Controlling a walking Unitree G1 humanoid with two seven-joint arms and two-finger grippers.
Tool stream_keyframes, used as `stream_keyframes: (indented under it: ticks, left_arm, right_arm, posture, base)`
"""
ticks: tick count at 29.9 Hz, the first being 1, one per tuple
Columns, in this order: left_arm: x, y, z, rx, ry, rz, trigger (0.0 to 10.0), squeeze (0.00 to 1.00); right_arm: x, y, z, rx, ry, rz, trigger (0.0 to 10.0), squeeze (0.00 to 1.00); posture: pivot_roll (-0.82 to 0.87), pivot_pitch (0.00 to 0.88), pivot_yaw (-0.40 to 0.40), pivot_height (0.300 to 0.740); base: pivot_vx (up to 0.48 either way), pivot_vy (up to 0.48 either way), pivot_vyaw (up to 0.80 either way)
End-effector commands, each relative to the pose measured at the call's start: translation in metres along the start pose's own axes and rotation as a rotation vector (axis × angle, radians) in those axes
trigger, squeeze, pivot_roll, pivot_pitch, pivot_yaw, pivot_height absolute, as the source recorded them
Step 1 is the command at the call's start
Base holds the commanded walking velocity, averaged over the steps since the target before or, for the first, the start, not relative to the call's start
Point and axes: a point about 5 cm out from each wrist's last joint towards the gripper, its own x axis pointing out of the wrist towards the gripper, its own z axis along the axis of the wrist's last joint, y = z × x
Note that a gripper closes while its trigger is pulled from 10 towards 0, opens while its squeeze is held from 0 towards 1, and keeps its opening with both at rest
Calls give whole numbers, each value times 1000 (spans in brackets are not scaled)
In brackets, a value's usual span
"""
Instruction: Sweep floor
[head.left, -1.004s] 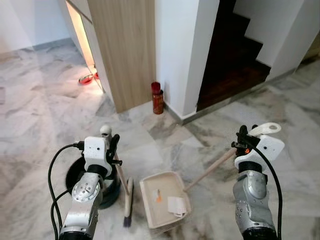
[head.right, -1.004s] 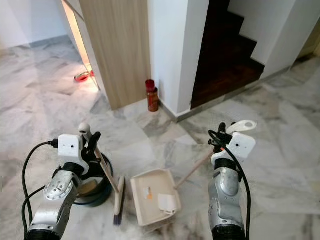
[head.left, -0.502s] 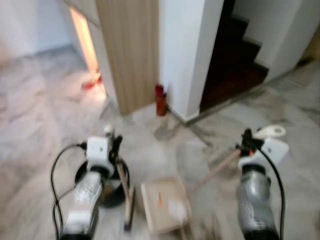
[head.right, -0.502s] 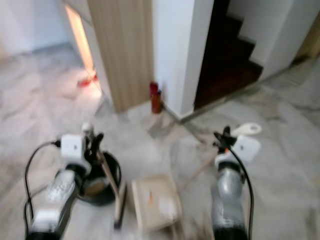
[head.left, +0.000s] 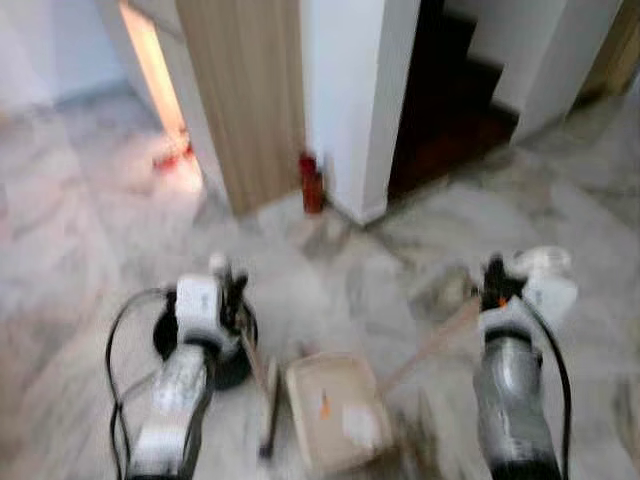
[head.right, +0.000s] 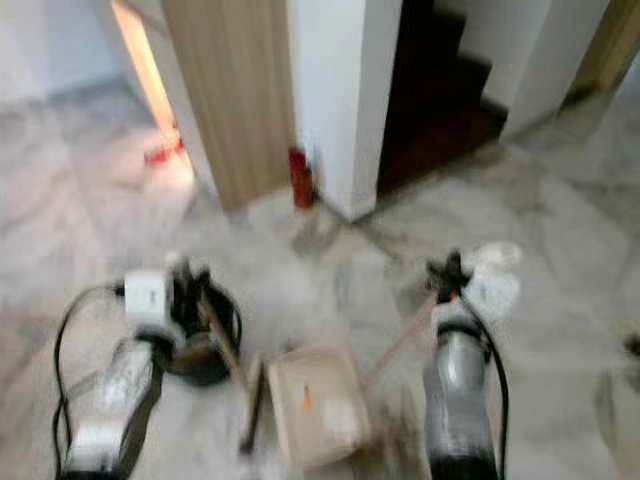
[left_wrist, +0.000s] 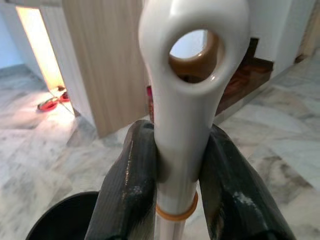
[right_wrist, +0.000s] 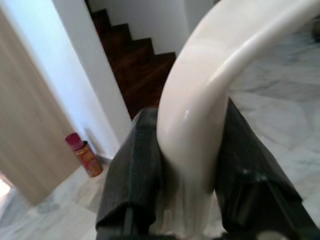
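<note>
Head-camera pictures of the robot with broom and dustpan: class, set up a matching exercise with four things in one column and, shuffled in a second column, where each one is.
Things:
1. cream plastic dustpan
2. red spray can
3. black round bin
4. white broom handle

Places:
A. clamped between the left gripper's black fingers
B. on the marble floor between the two arms
C. standing at the foot of the white wall
D. on the floor behind the left arm

Pairs: 1-B, 2-C, 3-D, 4-A
</note>
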Motion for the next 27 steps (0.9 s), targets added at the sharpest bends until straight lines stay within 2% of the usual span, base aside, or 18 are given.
stream_keyframes:
  ticks: [1, 27]
  left_arm:
    - [4, 1, 13, 4, -61, -2, 10000, 0]
    - [5, 2, 13, -1, -54, 7, 10000, 0]
  right_arm:
    - [4, 5, 10, 20, -44, 13, 10000, 0]
    - [4, 4, 9, 5, -37, 12, 10000, 0]
  posture:
    - [6, 0, 44, 740]
    - [8, 0, 41, 740]
  base:
    - [0, 0, 0]
    - [0, 0, 0]
